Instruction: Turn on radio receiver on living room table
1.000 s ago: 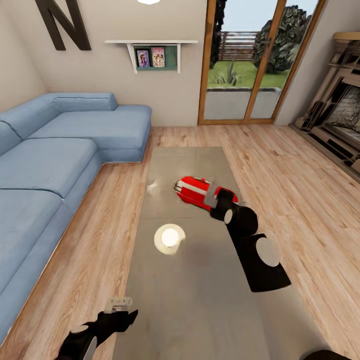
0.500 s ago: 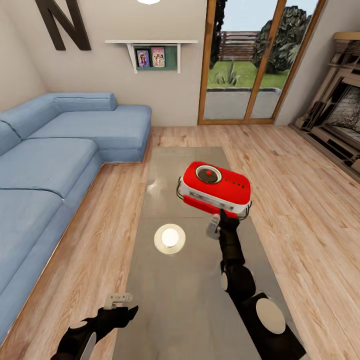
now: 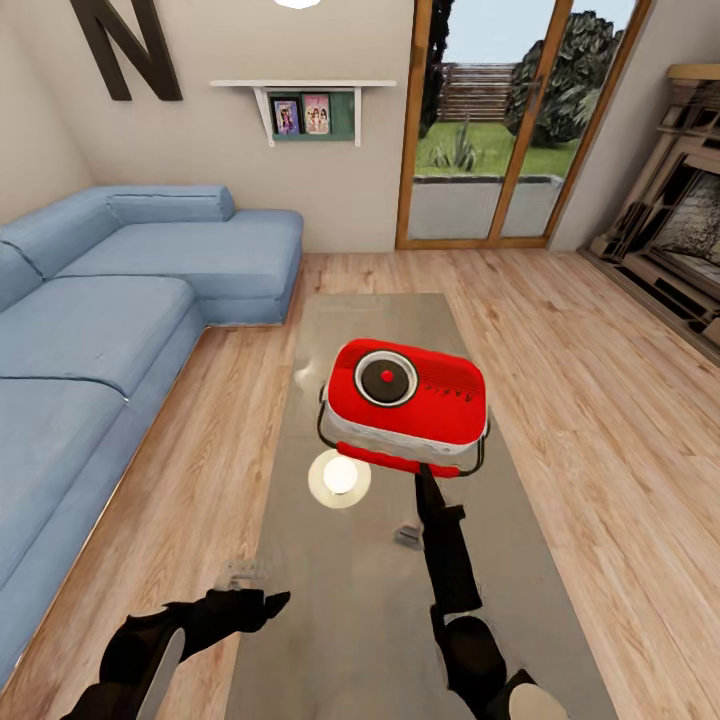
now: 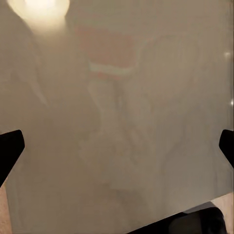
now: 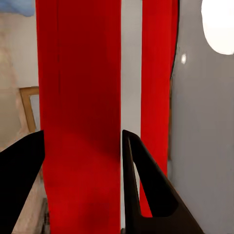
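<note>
The radio receiver (image 3: 405, 405) is held up in the air above the glossy coffee table (image 3: 340, 620), carried by the right gripper (image 3: 428, 480), whose arm rises from below and meets the radio at its handle. In the right wrist view the two dark fingers (image 5: 146, 190) stand on either side of the red grip bar of the handle (image 5: 80, 122), so the jaws look clamped on the handle near the radio's white band. The radio's broad red face is tilted toward the head camera, showing a round dial (image 3: 386, 377) with a small red centre and a row of little marks beside it; the thin wire arm of the handle (image 3: 325, 425) loops out at the side. The left gripper (image 3: 262, 600) hangs low over the near edge of the table, its fingers (image 4: 9, 148) set wide apart with nothing between them, the table's reflective top beneath. The radio looks like a rigid, smooth plastic shell, probably light but slick, so a pinch on the handle may let it swivel or slip. A firmer hold would be across the banded middle. The free left gripper seems best placed to press the dial's centre, which is likely the switch, though that cannot be confirmed. A round lamp reflection (image 3: 340, 477) glows on the table just below the radio.
</note>
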